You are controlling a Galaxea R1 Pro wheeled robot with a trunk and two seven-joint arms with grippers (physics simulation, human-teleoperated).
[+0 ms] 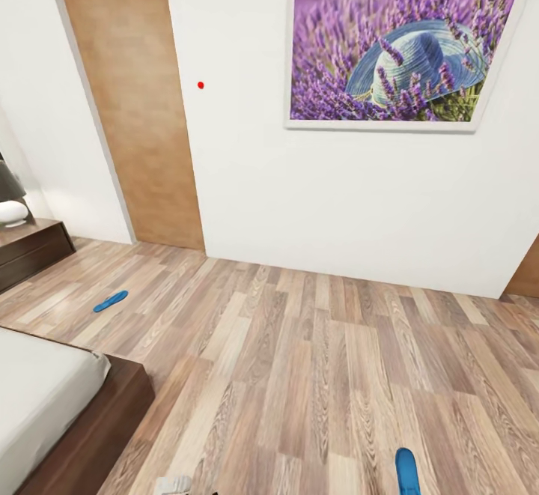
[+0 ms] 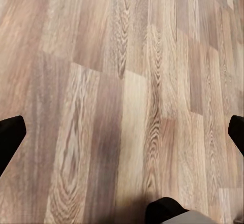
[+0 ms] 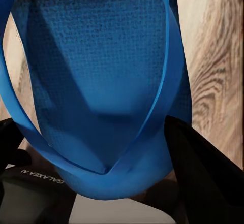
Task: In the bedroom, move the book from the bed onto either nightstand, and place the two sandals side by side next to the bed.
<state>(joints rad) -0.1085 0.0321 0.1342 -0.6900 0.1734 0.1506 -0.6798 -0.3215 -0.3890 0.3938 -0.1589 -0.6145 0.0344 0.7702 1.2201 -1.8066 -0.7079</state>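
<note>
Head view showed one blue sandal (image 1: 111, 301) lying on the wood floor (image 1: 314, 375) near the bed (image 1: 45, 398) and the nightstand (image 1: 30, 248), while the second sandal (image 1: 407, 471) hung low by the robot. Right wrist view had the right gripper (image 3: 122, 178) pinching that sandal (image 3: 101, 82) by its toe end. The left gripper (image 2: 122, 132) stood spread wide, empty. The carried sandal probably needs setting down parallel to its mate, toes matching, just beside the bed.

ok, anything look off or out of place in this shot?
Yes: the two sandals are split up. One sandal lies alone on the floor between the bed and nightstand; the other sandal sits in the right gripper, jaws shut on it. Nothing looks damaged.
</note>
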